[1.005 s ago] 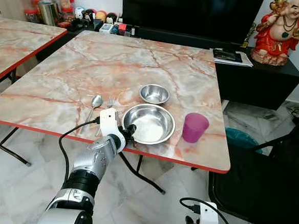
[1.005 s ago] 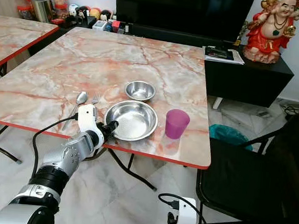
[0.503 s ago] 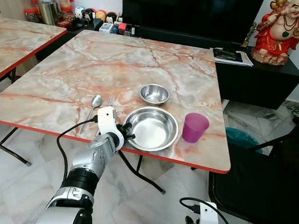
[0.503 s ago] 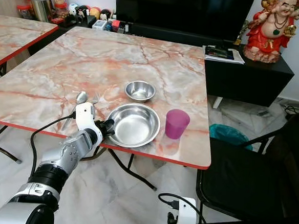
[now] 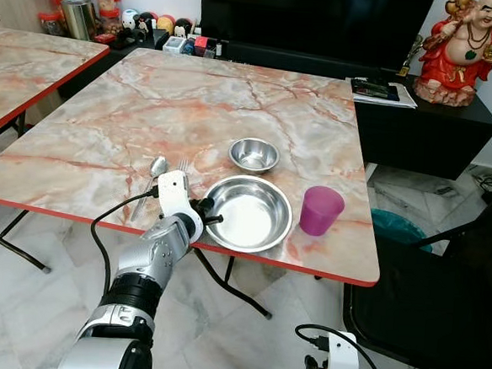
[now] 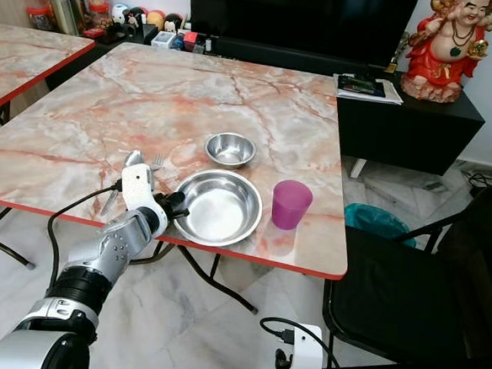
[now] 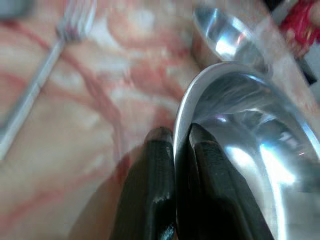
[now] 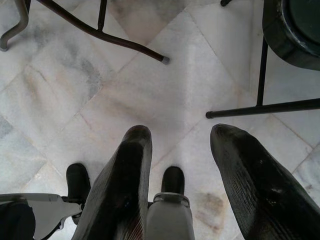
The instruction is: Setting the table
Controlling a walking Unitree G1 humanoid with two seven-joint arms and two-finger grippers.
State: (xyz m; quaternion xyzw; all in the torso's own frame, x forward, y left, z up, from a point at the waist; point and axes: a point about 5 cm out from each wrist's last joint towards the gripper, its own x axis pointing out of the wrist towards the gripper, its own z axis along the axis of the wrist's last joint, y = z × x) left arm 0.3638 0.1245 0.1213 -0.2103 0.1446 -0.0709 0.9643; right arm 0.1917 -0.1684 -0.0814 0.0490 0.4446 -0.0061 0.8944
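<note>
1. Steel is the material of the large bowl, which sits near the front edge of the marble worktop, between the fork and the purple cup.
2. The left pincer is closed on the rim of this bowl: one finger is outside the wall and the other inside.
3. The bowl lies straight ahead of the pincer, toward the robot's right. The left arm is clearly the nearer one.
4. The bowl is round and has no long axis. It stands upright with its mouth up.
5. The small bowl stands just behind it, and the spoon lies beside the fork.
6. The right pincer hangs idle over the floor with its fingers apart.
</note>
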